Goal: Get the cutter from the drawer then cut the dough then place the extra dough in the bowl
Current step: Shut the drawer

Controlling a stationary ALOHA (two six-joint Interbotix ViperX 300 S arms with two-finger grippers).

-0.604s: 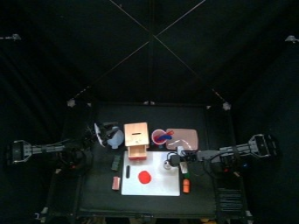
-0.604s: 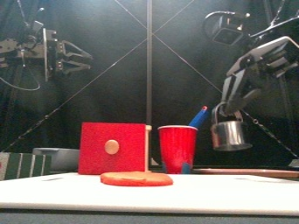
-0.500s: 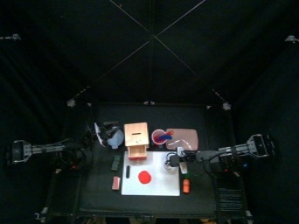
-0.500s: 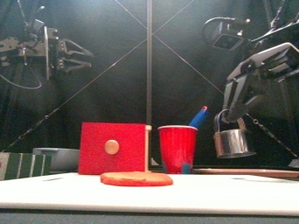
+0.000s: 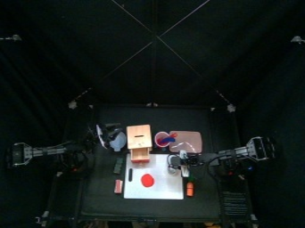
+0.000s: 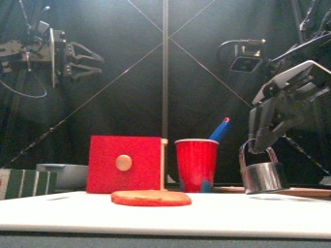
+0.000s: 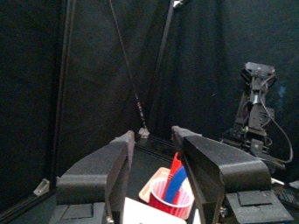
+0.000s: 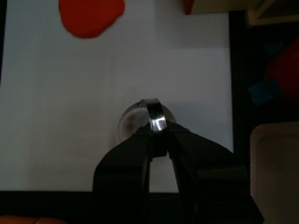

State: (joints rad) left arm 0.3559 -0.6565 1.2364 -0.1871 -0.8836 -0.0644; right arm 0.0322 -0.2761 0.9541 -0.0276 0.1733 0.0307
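Observation:
My right gripper (image 6: pixel 262 147) holds the wire handle of the round metal cutter (image 6: pixel 262 177). The cutter hangs low over the right part of the white cutting board (image 5: pixel 165 190), close to its surface. In the right wrist view the cutter (image 8: pixel 145 120) is over bare board (image 8: pixel 70 105), well apart from the red dough (image 8: pixel 91 16). The flat dough disc (image 6: pixel 150 198) lies on the board in front of the wooden box with its red drawer front (image 6: pixel 126 165). My left gripper (image 6: pixel 88 58) hangs open and empty high at the left. The blue-grey bowl (image 5: pixel 109 135) sits left of the box.
A red cup (image 6: pixel 196 165) with a blue knife (image 6: pixel 220 128) stands right of the box, between box and cutter. The pink tray (image 5: pixel 188 142) lies behind the right gripper. A small orange thing (image 5: pixel 188 189) lies at the board's right edge, a small red-and-white one at its left.
My right gripper has come down with the cutter, from beside the cup's rim to just above the board. The left arm has stayed in place.

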